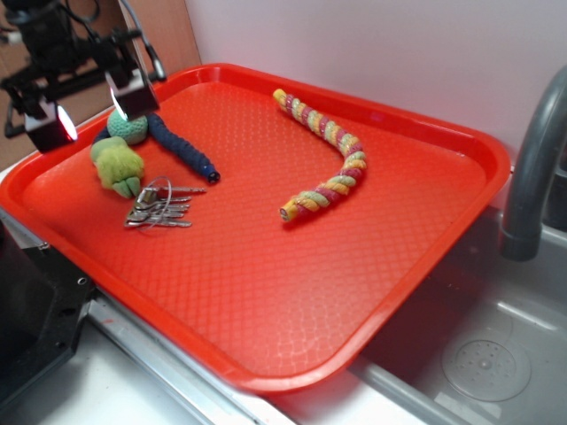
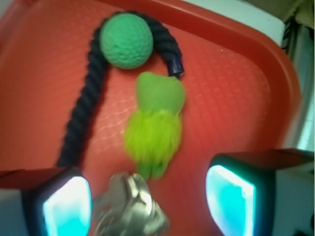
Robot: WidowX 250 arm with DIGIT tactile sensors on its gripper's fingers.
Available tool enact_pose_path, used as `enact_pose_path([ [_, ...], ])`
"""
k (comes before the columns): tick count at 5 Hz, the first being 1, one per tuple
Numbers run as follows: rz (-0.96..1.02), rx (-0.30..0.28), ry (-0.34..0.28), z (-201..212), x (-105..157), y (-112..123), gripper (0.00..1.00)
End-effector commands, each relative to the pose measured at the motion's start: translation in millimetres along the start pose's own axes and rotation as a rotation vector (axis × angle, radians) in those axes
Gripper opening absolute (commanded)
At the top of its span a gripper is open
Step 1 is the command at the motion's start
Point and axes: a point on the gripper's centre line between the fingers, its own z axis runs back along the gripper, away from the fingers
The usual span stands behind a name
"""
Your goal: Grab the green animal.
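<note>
Red tray [image 1: 425,266] holding keys [image 1: 159,211], green animal [image 1: 119,166], ball [image 1: 131,127], ropes

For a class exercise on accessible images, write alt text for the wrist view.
A fuzzy lime-green animal lies on a red tray, ahead of the open hand. A teal ball sits beyond it inside a curved dark rope; keys lie near the hand.

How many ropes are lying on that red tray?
2: a dark blue rope curling around the teal ball at the back left, and a multicoloured twisted rope toward the right.
</note>
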Motion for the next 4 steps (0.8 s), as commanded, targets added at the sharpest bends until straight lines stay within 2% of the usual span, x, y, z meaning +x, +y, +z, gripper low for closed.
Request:
enact_pose_path([
  [1,0.043,0.017,-0.147,-30.9,15.9,1.6,1.00],
  [2,0.029,0.032,-0.181,-41.4,16.1,0.5,1.00],
  [3,0.032,0.032,-0.176,-45.1,17.0,-0.4,0.47],
  [4,0.040,0.024,-0.164,-41.4,16.8,-0.5,0.00],
])
